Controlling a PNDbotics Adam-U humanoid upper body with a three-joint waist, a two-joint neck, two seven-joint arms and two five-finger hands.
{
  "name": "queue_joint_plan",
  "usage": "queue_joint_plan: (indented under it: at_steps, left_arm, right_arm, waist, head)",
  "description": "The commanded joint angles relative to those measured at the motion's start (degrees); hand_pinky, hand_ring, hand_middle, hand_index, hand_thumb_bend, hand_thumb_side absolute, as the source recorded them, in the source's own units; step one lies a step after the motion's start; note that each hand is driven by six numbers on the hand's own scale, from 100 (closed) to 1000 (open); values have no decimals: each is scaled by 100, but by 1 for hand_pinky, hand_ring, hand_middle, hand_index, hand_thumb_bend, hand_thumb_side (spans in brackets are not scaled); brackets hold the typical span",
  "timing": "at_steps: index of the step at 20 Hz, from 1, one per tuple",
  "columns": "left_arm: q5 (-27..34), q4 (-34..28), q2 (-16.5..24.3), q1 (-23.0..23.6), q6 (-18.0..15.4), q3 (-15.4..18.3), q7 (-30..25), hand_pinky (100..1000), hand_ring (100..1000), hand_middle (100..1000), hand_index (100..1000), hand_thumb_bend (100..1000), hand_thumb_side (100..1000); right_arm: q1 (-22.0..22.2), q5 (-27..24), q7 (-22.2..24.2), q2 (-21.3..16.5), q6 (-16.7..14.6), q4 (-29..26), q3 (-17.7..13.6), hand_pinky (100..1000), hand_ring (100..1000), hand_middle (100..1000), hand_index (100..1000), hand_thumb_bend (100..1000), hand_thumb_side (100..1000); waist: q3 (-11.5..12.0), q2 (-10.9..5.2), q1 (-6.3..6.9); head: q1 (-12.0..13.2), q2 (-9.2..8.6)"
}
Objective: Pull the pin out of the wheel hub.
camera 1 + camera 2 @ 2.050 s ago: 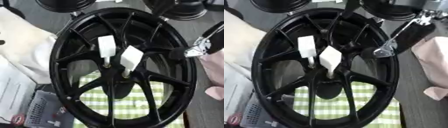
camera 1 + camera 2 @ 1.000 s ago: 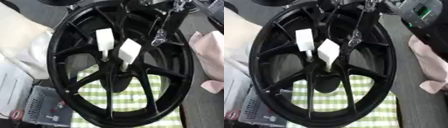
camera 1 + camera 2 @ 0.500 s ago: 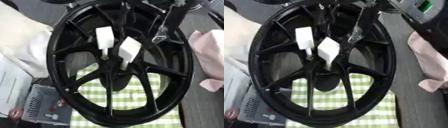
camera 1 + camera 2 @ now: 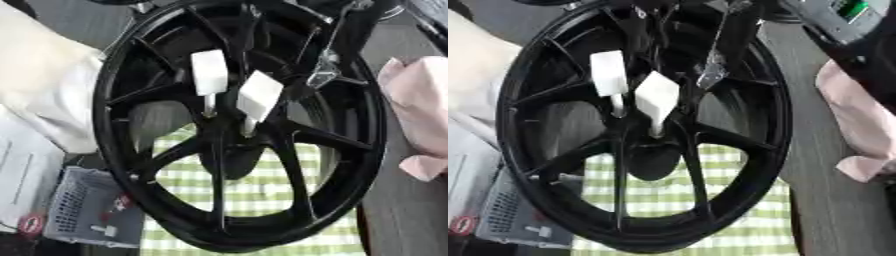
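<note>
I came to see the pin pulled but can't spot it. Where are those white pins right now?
Both white pins stand side by side in the centre of the black wheel hub, above the green checked cloth. The robot's right hand is just to their right.

Grey table (image 4: 398,215) under green-checked cloth (image 4: 262,195), pink cloth (image 4: 420,115), grey basket (image 4: 83,210).

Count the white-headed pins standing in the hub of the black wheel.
2. One pin stands on the left of the hub; the other pin leans just right of it, slightly lower. The spokes of the wheel may hide others.
</note>
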Motion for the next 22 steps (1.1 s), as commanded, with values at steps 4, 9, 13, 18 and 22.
queue_joint_plan:
  at_steps: [4, 9, 13, 18, 22]
  left_arm:
    - [22, -61, 70, -102, 5, 33, -2, 653, 734, 594, 716, 699, 498]
    - [28, -68, 64, -135, 10, 27, 4, 653, 732, 591, 715, 699, 497]
    - [29, -70, 53, -147, 14, 26, 4, 653, 731, 590, 714, 700, 496]
    - [30, -71, 46, -152, 18, 24, 0, 654, 731, 589, 714, 701, 497]
    - [29, -72, 48, -154, 15, 25, -1, 654, 731, 588, 714, 702, 496]
  right_arm:
    - [-47, -92, 563, -176, -537, -94, 53, 830, 592, 632, 757, 592, 164]
    - [-22, -78, 563, -165, -567, -35, 149, 841, 619, 636, 756, 585, 154]
    - [-22, -104, 563, -143, -600, -41, 211, 844, 631, 636, 755, 578, 145]
    - [-20, -96, 563, -130, -626, -73, 256, 844, 634, 636, 754, 579, 147]
    - [-13, -59, 563, -125, -549, -67, 238, 834, 627, 629, 750, 586, 136]
  waist:
    - [23, -72, 21]
    - [67, -49, 18]
    - [104, -46, 15]
    - [120, -48, 20]
    - [115, -51, 24]
  head:
    - [-72, 56]
    - [-105, 48]
    - [-101, 22]
    - [-145, -26]
    - [-297, -186]
